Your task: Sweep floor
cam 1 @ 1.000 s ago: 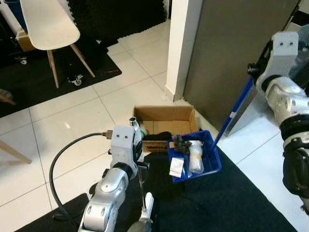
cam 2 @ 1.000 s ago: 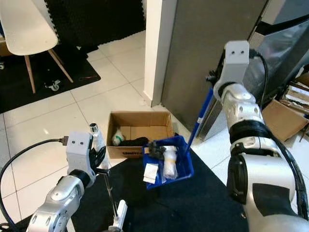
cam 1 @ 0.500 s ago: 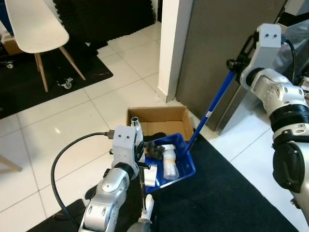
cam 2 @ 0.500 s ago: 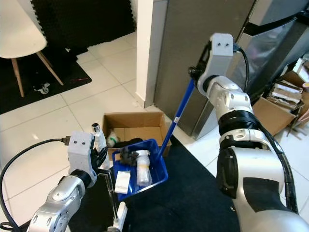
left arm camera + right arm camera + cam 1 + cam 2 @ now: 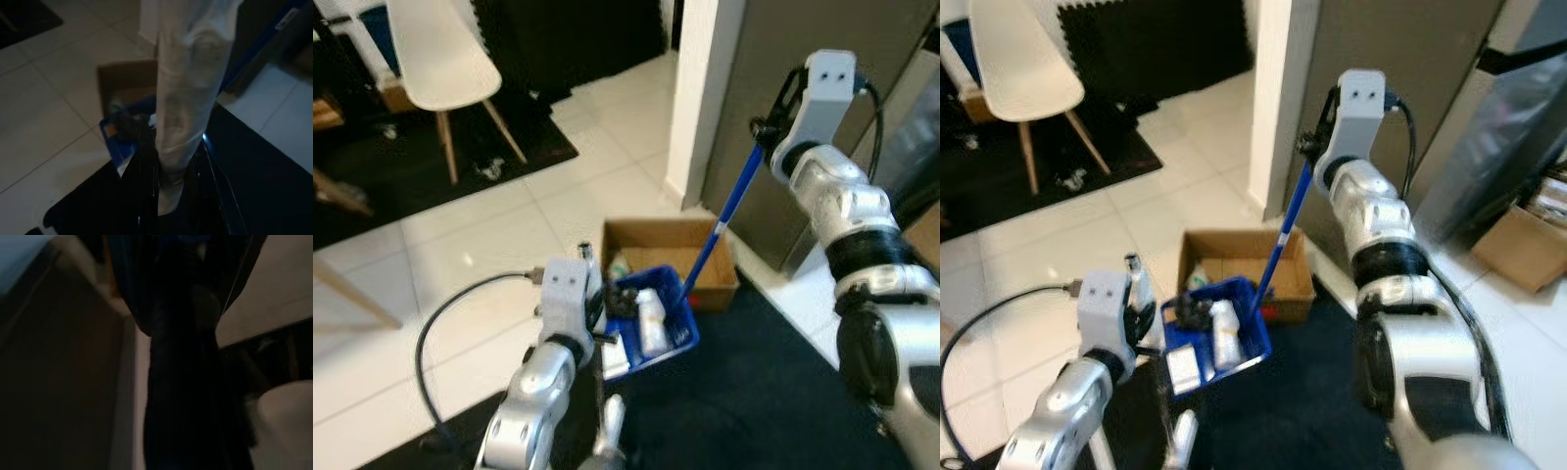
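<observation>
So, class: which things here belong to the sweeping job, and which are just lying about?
Job: blue dustpan holding rubbish, its blue handle at the right gripper, cardboard box, white brush handle at the left gripper.
Lying about: white chair, black mat.

Both eye views are evenly lit but softly smeared by motion blur. The white floor tiles point(image 5: 460, 264) carry a faint sheen. The left wrist view is dim and out of focus. The right wrist view is almost black, shapes barely readable.
</observation>
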Available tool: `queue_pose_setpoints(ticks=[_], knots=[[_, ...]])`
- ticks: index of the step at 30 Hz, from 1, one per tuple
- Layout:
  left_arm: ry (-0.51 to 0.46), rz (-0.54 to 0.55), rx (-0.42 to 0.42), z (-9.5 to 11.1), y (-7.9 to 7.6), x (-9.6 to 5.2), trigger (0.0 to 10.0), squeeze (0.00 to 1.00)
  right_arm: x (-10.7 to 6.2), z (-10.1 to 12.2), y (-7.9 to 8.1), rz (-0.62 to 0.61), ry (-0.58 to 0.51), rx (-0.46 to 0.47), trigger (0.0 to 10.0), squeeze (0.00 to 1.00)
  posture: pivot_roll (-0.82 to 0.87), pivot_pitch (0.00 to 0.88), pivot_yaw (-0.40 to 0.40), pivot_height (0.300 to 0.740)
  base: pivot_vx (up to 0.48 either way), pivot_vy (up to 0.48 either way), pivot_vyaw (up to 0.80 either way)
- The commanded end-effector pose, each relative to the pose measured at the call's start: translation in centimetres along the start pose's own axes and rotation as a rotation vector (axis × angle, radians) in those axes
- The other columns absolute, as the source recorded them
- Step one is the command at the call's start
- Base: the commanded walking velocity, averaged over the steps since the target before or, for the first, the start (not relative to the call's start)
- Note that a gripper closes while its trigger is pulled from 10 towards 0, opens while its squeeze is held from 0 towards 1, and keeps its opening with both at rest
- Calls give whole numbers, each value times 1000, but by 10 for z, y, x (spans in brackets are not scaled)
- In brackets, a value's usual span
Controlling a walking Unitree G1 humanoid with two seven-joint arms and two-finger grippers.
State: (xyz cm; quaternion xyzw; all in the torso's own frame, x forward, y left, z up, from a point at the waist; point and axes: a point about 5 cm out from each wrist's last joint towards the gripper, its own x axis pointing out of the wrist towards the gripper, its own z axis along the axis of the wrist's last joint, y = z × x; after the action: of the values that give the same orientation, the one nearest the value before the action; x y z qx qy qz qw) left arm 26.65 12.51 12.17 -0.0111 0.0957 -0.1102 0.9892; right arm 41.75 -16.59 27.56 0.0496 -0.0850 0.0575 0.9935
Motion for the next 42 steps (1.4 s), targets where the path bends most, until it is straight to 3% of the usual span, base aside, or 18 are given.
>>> queue_pose_setpoints(ticks=[1, 4, 8, 20, 30, 42], knots=[[-18, -20, -9, 2, -6, 1, 10000, 0, -5, 14, -5, -49, -154, -66, 10000, 0, 123, 127, -14, 740, 0, 0, 0], [-17, -15, -8, 2, -5, 2, 10000, 0, -17, -6, -3, -103, -207, -143, 10000, 0, 122, 131, -10, 740, 0, 0, 0], [-18, -13, -6, 2, -6, 3, 10000, 0, -25, -23, 4, -105, -208, -180, 10000, 0, 120, 132, -8, 740, 0, 0, 0], [-19, 1, -2, 1, -5, 3, 10000, 0, -49, -68, 12, -150, -183, -212, 10000, 0, 120, 136, -10, 740, 0, 0, 0], [-15, 6, -3, 0, -5, 3, 10000, 0, -60, -91, 18, -165, -130, -222, 10000, 0, 120, 139, -12, 740, 0, 0, 0], [-10, 10, -8, -2, -5, 4, 10000, 0, -64, -101, 17, -174, -101, -225, 10000, 0, 117, 136, -18, 740, 0, 0, 0]])
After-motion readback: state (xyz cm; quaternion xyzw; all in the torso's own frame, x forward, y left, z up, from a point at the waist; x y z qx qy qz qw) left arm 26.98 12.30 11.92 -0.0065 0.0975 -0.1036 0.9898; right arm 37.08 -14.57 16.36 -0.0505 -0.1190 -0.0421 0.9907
